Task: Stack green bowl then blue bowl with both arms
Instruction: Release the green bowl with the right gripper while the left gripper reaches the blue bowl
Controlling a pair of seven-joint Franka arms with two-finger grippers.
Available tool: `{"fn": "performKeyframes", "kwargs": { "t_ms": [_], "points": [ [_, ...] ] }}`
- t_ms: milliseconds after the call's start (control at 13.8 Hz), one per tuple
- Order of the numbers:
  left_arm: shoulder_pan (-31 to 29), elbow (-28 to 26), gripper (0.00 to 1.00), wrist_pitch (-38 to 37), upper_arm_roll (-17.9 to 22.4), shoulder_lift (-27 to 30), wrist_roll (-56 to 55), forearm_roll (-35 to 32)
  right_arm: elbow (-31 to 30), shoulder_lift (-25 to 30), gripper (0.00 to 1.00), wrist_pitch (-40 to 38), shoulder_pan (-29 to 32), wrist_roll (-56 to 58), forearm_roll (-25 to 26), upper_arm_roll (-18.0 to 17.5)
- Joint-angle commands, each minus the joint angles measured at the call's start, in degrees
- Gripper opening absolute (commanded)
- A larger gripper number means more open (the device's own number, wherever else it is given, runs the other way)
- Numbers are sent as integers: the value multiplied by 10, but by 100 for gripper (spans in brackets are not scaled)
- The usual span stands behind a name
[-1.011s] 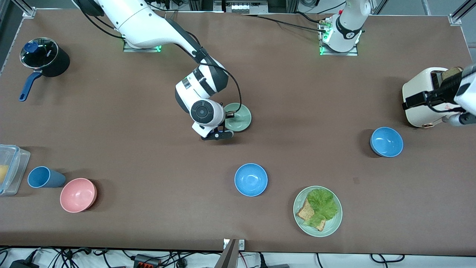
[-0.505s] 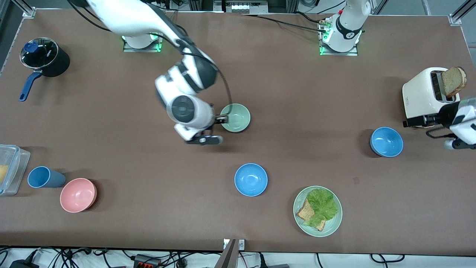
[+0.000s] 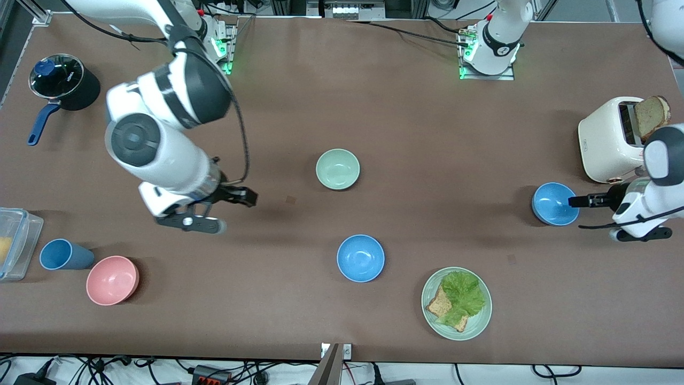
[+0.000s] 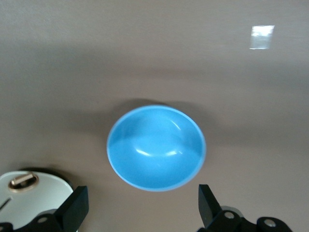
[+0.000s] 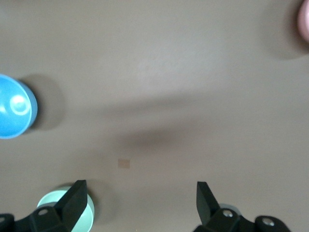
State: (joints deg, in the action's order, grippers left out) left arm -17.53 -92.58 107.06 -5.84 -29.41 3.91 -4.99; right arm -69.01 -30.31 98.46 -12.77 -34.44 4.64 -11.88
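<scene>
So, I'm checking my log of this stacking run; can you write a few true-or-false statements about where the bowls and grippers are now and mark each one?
1. The small pale mint-green bowl sits alone on the table, held by no gripper. True.
2. The right gripper is shut on that bowl. False: it is open over bare table, toward the right arm's end.
3. The left gripper is open beside a bright sky-blue bowl. True.
4. A blue bowl is stacked in the green bowl. False: the other sky-blue bowl also stands apart, nearer the front camera.
</scene>
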Motion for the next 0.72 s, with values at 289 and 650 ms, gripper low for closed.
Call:
{"fn": "performKeyframes", "kwargs": {
  "t_ms": [289,650],
  "points": [
    [-50,-50,100,82,-4,-7,90,-13,-44,95,100,-4,106,35,5,-7],
    [-66,-182,100,198,-9,44,94,-14,-80,138,100,-5,144,185,2,69]
  ]
}}
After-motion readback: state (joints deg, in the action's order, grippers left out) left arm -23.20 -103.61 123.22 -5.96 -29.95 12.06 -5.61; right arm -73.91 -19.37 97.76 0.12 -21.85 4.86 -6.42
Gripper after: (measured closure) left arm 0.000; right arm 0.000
